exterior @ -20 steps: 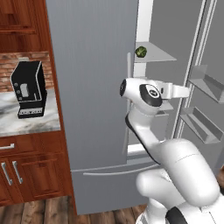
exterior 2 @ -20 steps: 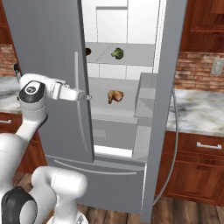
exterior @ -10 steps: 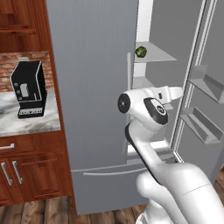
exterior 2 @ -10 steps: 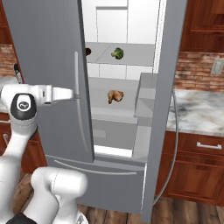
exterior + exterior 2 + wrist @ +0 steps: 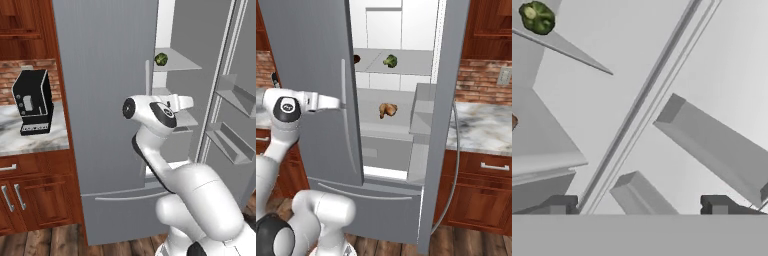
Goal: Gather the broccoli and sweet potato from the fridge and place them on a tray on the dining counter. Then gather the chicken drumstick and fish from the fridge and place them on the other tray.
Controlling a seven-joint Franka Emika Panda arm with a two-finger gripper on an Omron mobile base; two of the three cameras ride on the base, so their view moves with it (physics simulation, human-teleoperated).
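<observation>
Gripper (image 5: pixel 637 206), jaws apart and empty: should swing toward broccoli (image 5: pixel 537 17) at eleven o'clock, clearing shelf edge (image 5: pixel 567 49).

The hand (image 5: pixel 639 205) points into the open fridge, its two dark fingertips (image 5: pixel 560 204) standing wide apart at the bottom with nothing between them. At the upper left the broccoli (image 5: pixel 537 17) sits on a grey shelf (image 5: pixel 572 52) that runs slantwise down to the right. Below it, at the left edge, a small brown piece of food (image 5: pixel 514 121) shows above a second shelf (image 5: pixel 547 162); what it is cannot be told. A long door edge (image 5: pixel 643 102) crosses diagonally. To its right two grey door bins (image 5: pixel 712 145) jut from the pale door panel
</observation>
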